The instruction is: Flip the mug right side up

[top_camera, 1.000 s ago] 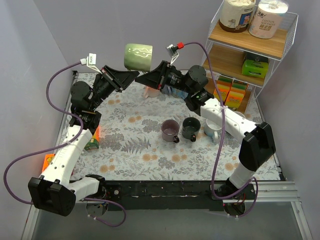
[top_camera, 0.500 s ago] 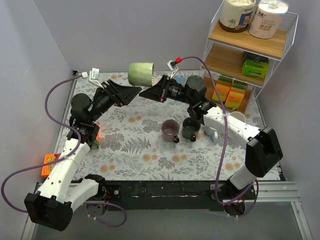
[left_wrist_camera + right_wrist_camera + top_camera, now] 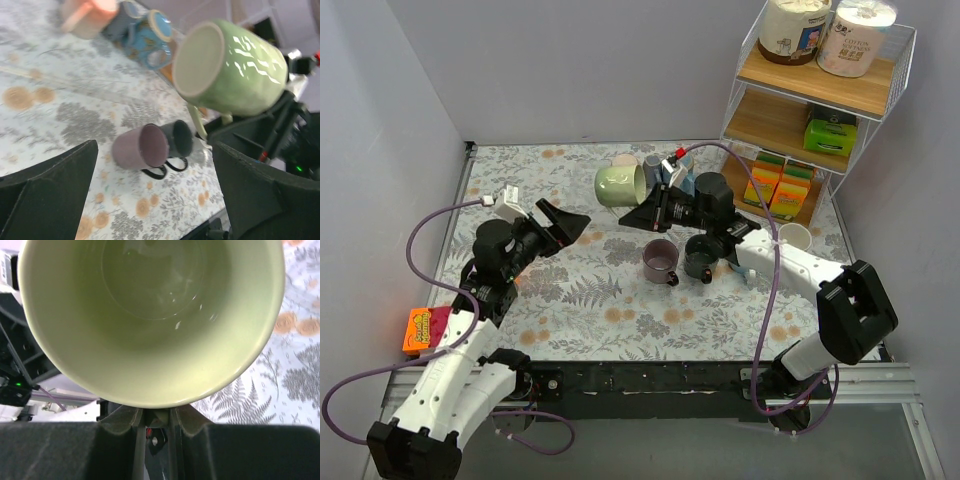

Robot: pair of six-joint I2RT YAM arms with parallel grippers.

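Mug point(image 3: 620, 186): green. We see it lifted off the table and tipped over on its side, not upright, with its mouth turned toward the right arm.
Mug's place: in the air over the flowered cloth point(image 3: 570, 290), toward the back middle. It is above and behind the purple mug point(image 3: 660, 260) and near the cups at the rear.
Right gripper point(image 3: 638, 212): clenched on the mug's handle. In its wrist view we look straight into the pale green hollow, and the handle sits pinched between the two fingers below the rim.
Left gripper point(image 3: 568, 215): jaws spread wide with nothing between them. We see it to the left of the mug, apart from it, with its tips aimed that way.
Left wrist view: we see the mug's base and glossy side up high, and its handle running down into the right gripper.
Purple mug: on the cloth, just beside the dark mug point(image 3: 700, 256), which is to its right.
Rear cups: a blue mug point(image 3: 152, 40) and a pink one point(image 3: 90, 15) on the cloth, behind the green mug.
Rack point(image 3: 820, 90): a wire shelf at the right rear corner with paper rolls on top.
Orange packet point(image 3: 418, 330): at the table's left edge, near the left arm.
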